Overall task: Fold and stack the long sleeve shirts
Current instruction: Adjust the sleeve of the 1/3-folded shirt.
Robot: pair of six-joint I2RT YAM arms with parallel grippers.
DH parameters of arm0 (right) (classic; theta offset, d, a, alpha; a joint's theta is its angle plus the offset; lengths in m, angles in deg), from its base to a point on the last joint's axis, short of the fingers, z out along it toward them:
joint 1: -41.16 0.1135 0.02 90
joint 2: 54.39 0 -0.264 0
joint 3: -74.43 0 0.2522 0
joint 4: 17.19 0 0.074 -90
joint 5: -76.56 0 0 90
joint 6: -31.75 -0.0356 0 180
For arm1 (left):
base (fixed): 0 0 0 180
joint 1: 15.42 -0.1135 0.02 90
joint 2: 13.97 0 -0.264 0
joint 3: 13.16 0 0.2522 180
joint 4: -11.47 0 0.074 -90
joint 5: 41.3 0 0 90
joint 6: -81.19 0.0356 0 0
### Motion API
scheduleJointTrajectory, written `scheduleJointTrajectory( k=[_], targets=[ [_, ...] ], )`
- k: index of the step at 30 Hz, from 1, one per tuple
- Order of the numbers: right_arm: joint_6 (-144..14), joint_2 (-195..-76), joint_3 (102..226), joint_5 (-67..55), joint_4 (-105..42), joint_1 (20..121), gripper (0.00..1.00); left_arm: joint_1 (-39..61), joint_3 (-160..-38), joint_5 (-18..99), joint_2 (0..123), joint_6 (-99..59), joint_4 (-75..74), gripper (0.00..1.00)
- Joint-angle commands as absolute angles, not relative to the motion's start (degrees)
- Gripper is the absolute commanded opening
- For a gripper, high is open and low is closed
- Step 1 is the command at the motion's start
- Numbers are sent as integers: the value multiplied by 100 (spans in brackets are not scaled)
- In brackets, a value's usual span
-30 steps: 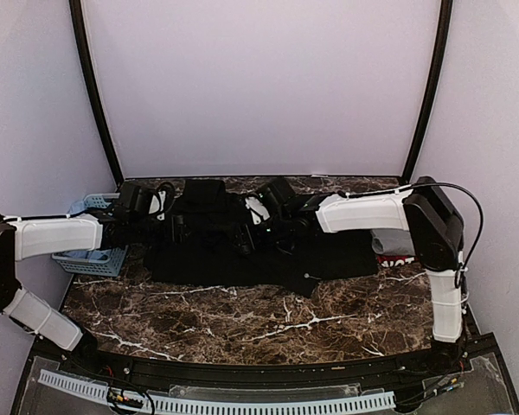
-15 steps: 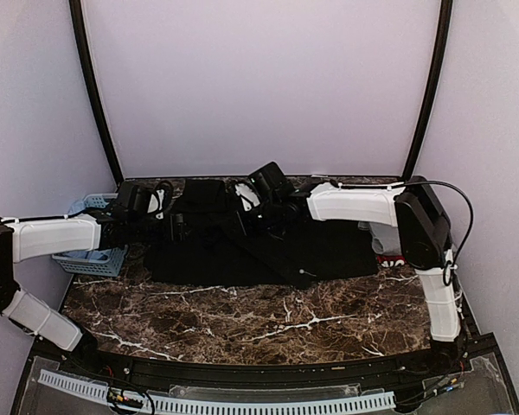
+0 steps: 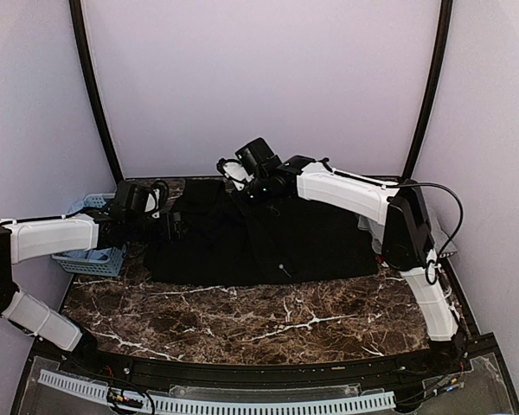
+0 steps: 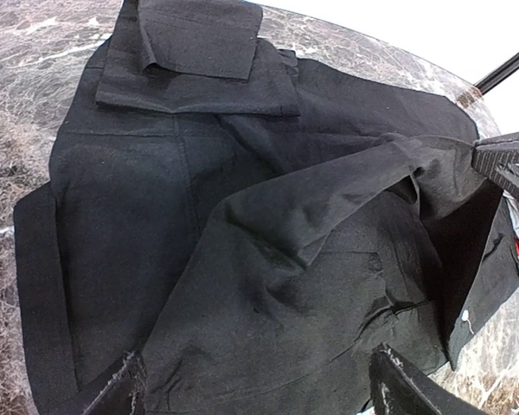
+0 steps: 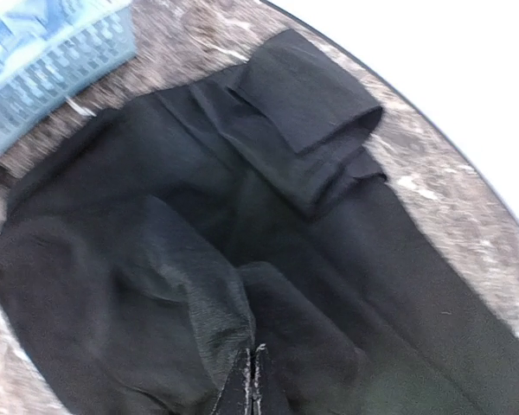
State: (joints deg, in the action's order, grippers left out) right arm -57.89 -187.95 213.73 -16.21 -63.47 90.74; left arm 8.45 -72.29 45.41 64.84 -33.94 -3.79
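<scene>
We see the dark marble table (image 3: pixel 242 320) carrying everything, and on it the black shirt (image 3: pixel 259 246) is the biggest thing, spread flat just to the right of the light-blue basket (image 3: pixel 91 259), its near hem running away from the basket in a roughly straight line. The middle part of the shirt along the table's back edge is pulled up off the marble into a taut ridge. The left arm (image 3: pixel 52 235) reaches across above the basket; the right arm (image 3: pixel 346 190) reaches in from the side opposite the basket. A grey shirt (image 3: pixel 372 238) peeps out beyond the black one, well apart from the basket and mostly hidden by the right arm. The left gripper (image 4: pixel 259 385) sits at the shirt's edge nearest the basket, its fingers spread wide with cloth lying between them, gripping nothing. The right gripper (image 5: pixel 252 380), raised above the shirt's middle part, is closed tight, pinching a fold of the black cloth. One pale button (image 3: pixel 280 267) shows near the hem.
</scene>
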Motion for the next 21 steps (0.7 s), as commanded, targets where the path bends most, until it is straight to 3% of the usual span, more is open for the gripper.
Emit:
scheduleJointTrajectory(
  k=[1, 6, 13, 15, 18, 21],
  targets=[
    [-4703, -18920, 21559, -2682, -6541, 9210, 0, 776, -7175, 4775, 6244, -3405, -577, 88],
    [-3979, -18990, 21437, -3423, -6392, 9466, 0, 748, -7147, 4793, 6248, -3430, -549, 90],
    [-4533, -18859, 21312, -2778, -6267, 9332, 0, 706, -7137, 4588, 6531, -3446, -410, 91],
    [-4859, -18873, 21429, -2621, -6410, 9211, 13, 683, -7143, 4508, 6640, -3481, -389, 91],
    [-5452, -18644, 21156, -2399, -6460, 9040, 42, 681, -7070, 4401, 6712, -3516, -262, 91],
    [-5813, -18045, 20077, -2262, -5970, 8969, 58, 681, -7031, 4381, 6712, -3506, -248, 91]
  ],
)
